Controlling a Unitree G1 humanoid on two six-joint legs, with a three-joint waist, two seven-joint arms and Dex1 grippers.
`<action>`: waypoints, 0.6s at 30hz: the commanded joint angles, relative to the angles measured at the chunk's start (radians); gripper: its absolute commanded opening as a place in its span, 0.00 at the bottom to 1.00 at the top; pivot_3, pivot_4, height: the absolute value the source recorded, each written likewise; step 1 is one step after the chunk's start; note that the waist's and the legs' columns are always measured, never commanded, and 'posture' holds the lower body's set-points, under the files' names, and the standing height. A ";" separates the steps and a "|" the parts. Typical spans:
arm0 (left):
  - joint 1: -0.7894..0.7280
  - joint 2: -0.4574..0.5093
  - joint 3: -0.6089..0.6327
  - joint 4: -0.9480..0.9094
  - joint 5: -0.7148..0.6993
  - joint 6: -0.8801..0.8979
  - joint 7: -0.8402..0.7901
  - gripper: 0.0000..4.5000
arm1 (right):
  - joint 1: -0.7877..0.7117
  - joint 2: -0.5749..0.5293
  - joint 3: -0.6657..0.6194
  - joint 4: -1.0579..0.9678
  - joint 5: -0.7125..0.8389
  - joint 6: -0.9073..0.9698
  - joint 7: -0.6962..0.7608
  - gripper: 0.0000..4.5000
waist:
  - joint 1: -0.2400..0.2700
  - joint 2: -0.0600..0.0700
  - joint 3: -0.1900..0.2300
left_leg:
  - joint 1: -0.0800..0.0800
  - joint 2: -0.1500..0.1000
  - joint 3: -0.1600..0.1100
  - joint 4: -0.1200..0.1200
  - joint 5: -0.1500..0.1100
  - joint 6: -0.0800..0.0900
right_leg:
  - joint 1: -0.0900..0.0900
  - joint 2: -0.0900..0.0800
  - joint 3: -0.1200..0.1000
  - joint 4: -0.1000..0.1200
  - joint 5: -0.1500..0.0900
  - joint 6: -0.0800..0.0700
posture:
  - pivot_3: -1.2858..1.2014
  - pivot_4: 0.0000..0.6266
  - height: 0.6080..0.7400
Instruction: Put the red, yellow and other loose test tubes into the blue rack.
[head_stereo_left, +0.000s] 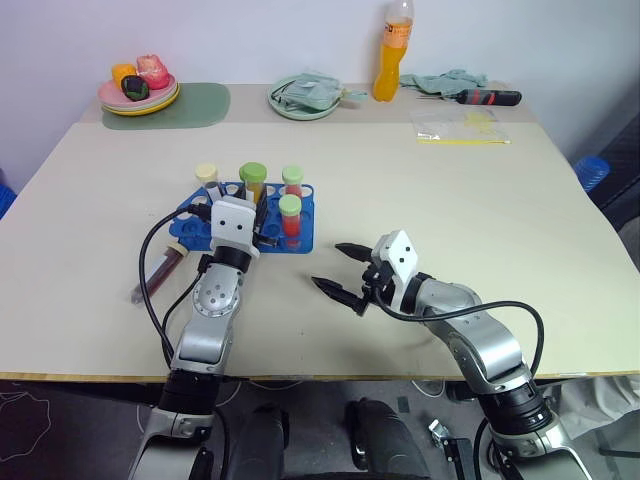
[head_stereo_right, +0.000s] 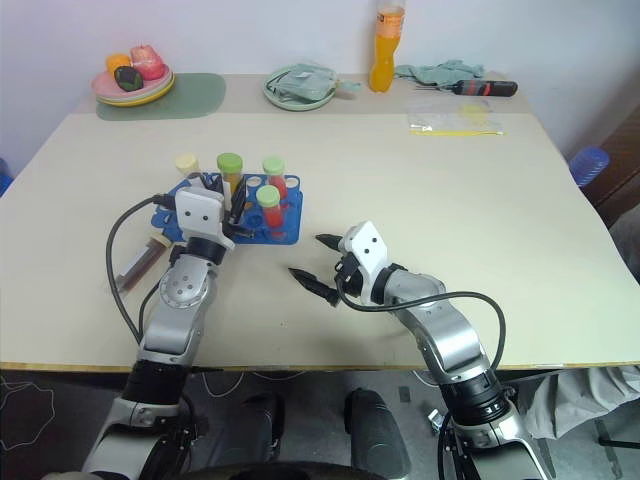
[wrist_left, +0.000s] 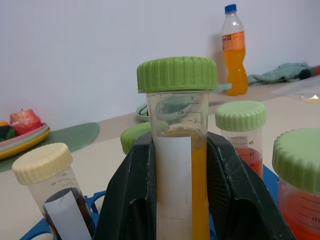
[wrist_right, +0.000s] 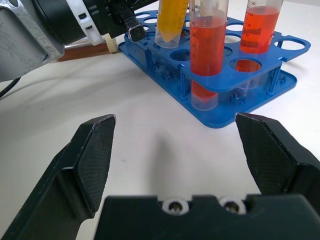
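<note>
**Yellow tube held at the blue rack**

We see the left gripper (wrist_left: 175, 200) clamped on a clear plastic test tube of yellow liquid with a green screw cap (wrist_left: 177, 130), its two black fingers (wrist_left: 130, 200) pressed against the tube's sides. The tube stands upright over the bright blue plastic rack with rows of round holes (head_stereo_left: 305, 235), its lower end at a hole near the rack's middle; we cannot tell how deep it sits.

In the rack stand two clear tubes of red liquid with green caps (head_stereo_left: 290, 215), upright toward the right end, and a tube of dark liquid with a cream cap (head_stereo_left: 207, 177) at the far left corner. Another dark brown tube (head_stereo_left: 165, 268) lies flat on the pale tabletop (head_stereo_left: 480, 220), just left of the left arm.

Our right gripper (head_stereo_left: 340, 268) hovers low over the table, right of the rack, fingers spread wide and holding nothing.
</note>
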 joint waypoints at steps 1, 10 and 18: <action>-0.011 0.002 0.006 0.004 0.032 0.004 0.011 0.17 | -0.008 0.010 -0.020 -0.032 0.016 0.000 -0.007 0.94 | 0.000 0.000 0.000 | 0.000 0.000 0.000 0.000 0.000 0.000 | 0.000 0.000 0.000 0.000 0.000 0.000 | 0.52 0.24 1.00; -0.006 -0.007 0.013 0.001 0.029 0.018 0.004 0.17 | -0.003 0.010 -0.021 -0.035 0.024 0.005 -0.016 0.94 | 0.000 0.000 0.000 | 0.000 0.000 0.000 0.000 0.000 0.000 | 0.000 0.000 0.000 0.000 0.000 0.000 | 0.52 0.24 1.00; -0.005 -0.029 0.029 0.004 0.007 0.001 0.000 0.17 | -0.004 0.009 -0.017 -0.030 0.030 0.003 -0.015 0.94 | 0.000 0.000 0.000 | 0.000 0.000 0.000 0.000 0.000 0.000 | 0.000 0.000 0.000 0.000 0.000 0.000 | 0.52 0.24 1.00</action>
